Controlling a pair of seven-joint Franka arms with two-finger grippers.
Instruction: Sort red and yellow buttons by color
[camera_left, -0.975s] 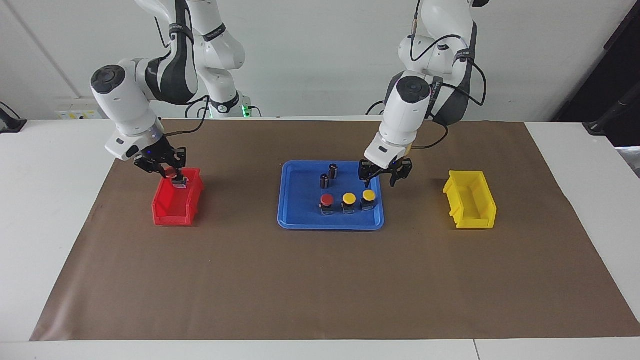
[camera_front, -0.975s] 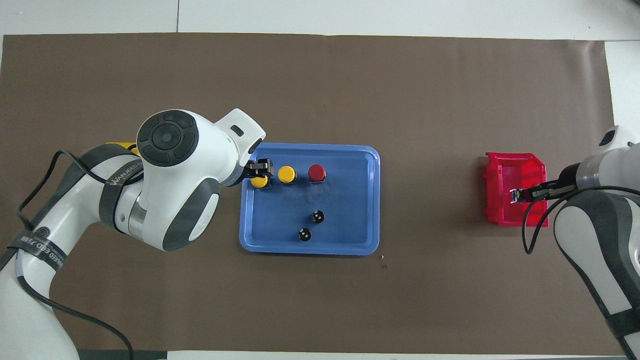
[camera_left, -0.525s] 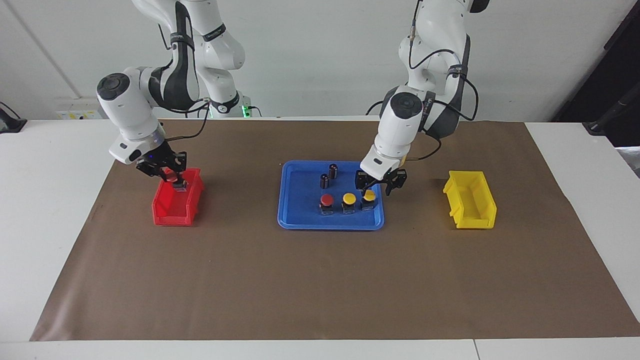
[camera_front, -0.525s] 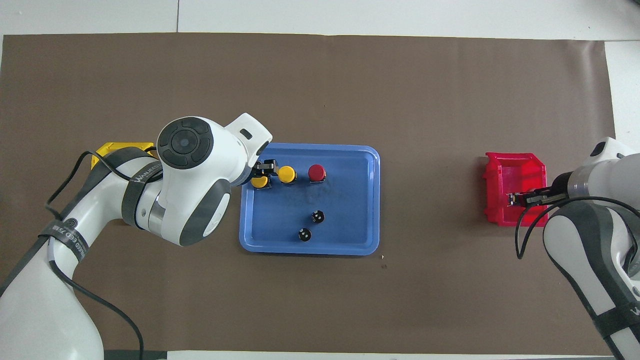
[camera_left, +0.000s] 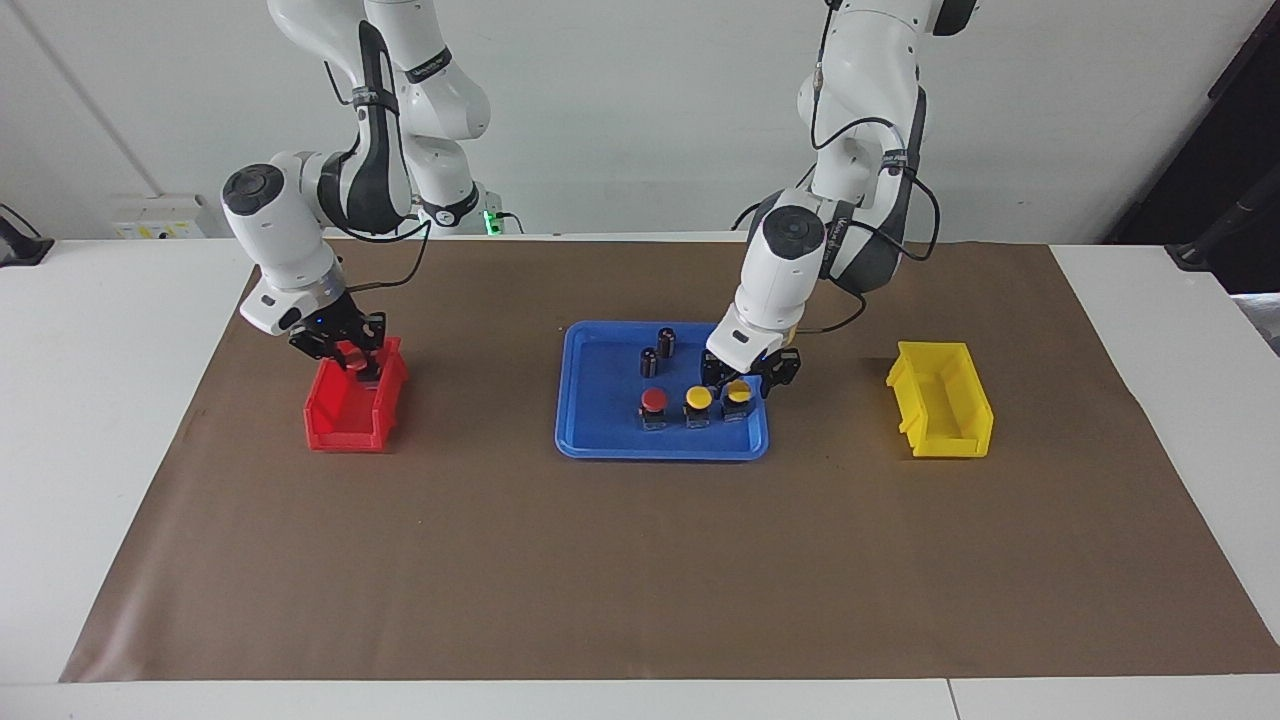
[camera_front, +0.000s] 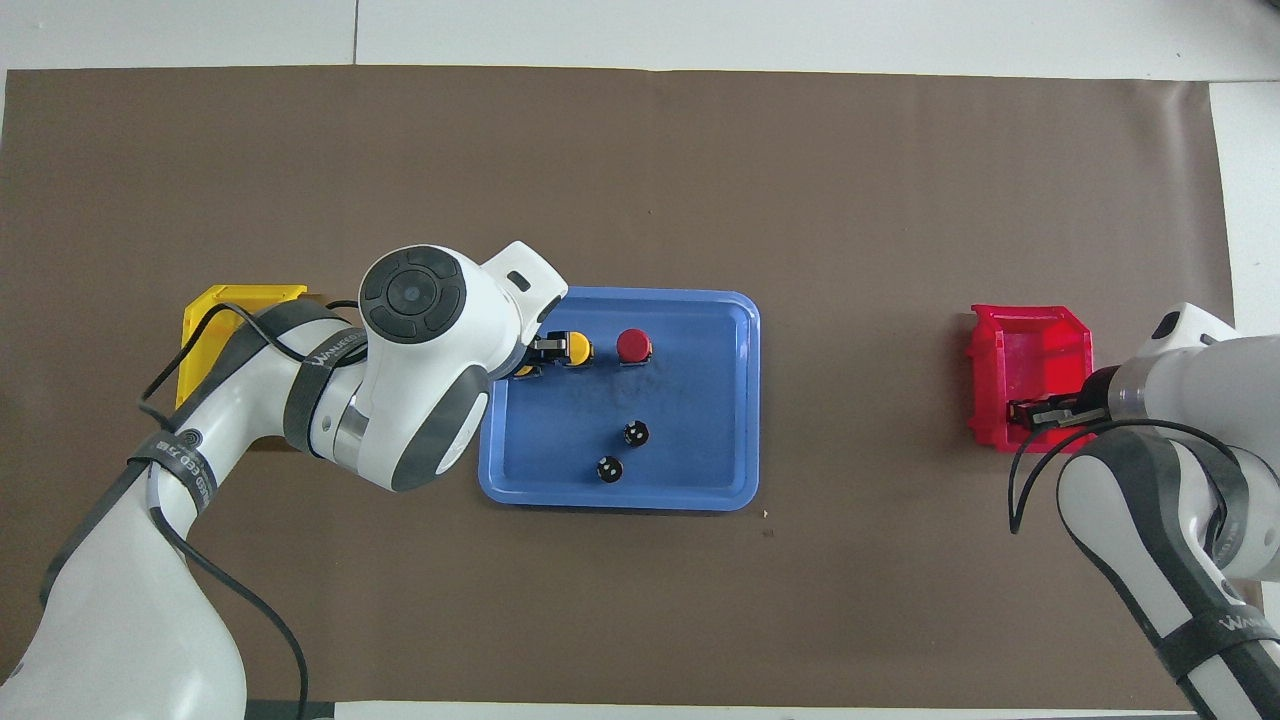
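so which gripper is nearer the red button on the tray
Left. The left gripper is down at a yellow button two places from the red button on the tray; the right gripper is at the red bin.

White table (camera_left: 100, 400), brown mat (camera_left: 640, 560), blue tray (camera_left: 590, 400), red bin (camera_left: 340, 420), yellow bin (camera_left: 945, 410)

Yellow bin (camera_front: 215, 305) mostly covered by the left arm overhead, end yellow button (camera_front: 524, 372) nearly hidden under left gripper (camera_front: 541, 348), right gripper (camera_front: 1030, 412) contents unreadable in red bin (camera_front: 1030, 340)
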